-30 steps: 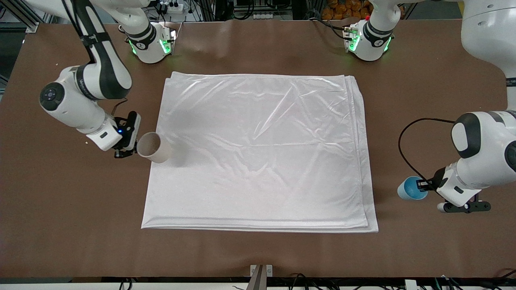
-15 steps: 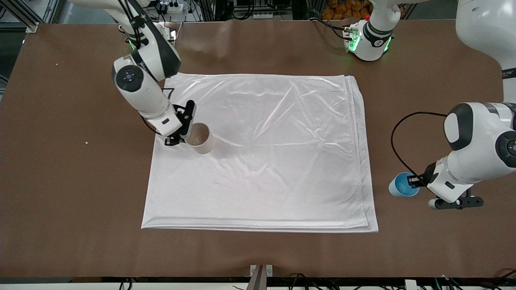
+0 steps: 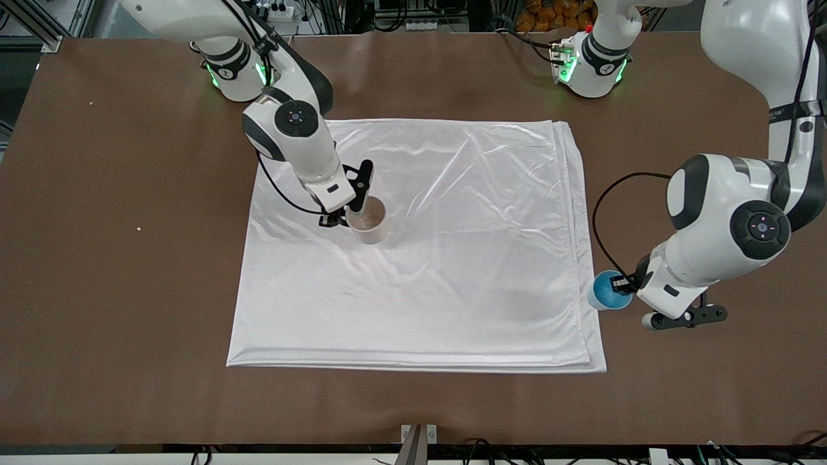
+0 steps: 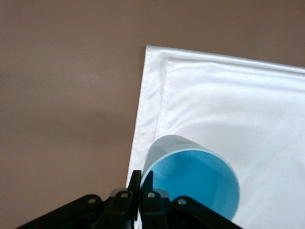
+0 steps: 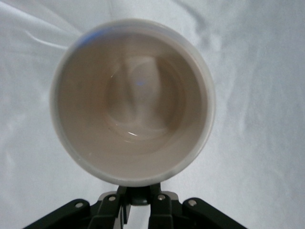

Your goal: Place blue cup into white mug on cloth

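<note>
Tapered blue cup (image 3: 607,291), glossy inside.

carrying white mug (image 3: 369,223) in right gripper (image 3: 349,213) from table edge of cloth (image 3: 452,284) inward, now over cloth's middle toward right arm's end | bringing blue cup (image 3: 606,291) in left gripper (image 3: 625,283) from bare table to over cloth's edge

White arms w/ black joint bands, green base lights, black cables, black hands
</note>
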Motion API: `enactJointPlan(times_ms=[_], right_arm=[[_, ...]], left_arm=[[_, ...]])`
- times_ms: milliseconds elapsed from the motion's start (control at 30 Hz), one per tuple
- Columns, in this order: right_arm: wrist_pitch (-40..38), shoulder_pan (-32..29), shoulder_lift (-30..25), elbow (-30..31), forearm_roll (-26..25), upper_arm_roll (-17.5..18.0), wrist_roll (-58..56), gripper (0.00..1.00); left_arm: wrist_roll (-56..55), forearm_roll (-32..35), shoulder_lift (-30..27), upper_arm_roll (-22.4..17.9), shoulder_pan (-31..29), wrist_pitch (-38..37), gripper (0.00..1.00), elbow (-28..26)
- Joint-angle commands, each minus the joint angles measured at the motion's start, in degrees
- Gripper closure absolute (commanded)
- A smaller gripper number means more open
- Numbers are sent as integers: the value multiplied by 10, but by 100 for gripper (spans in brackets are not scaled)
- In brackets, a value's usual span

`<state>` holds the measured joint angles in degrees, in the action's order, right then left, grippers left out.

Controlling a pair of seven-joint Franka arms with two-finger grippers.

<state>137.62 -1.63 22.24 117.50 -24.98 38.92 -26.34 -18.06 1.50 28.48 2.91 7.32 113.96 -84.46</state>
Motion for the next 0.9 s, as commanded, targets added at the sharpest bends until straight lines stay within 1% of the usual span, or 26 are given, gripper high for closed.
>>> enactJointPlan(times_ms=[0,300,400,667,767,867], right_arm=[[-10,23,62,-56,-50,9,59,100],[-11,53,110,-94,-84,9,66,100],[-12,65,120,-99,-94,8,66,100],[-12,80,154,-115,-154,5,95,100],[-17,94,160,-125,-155,2,98,100],[-40,100,166,-139,-155,-2,98,100]], left_arm=[[-34,-12,-12,-3,17,-9,100,-7],[-76,-12,-12,10,33,-9,100,-7],[-90,-12,-12,23,32,-9,100,-7],[-130,-12,-12,50,33,-9,100,-7],[-148,-11,-11,60,34,-9,100,-7],[-156,-11,-10,66,34,-9,100,-7]])
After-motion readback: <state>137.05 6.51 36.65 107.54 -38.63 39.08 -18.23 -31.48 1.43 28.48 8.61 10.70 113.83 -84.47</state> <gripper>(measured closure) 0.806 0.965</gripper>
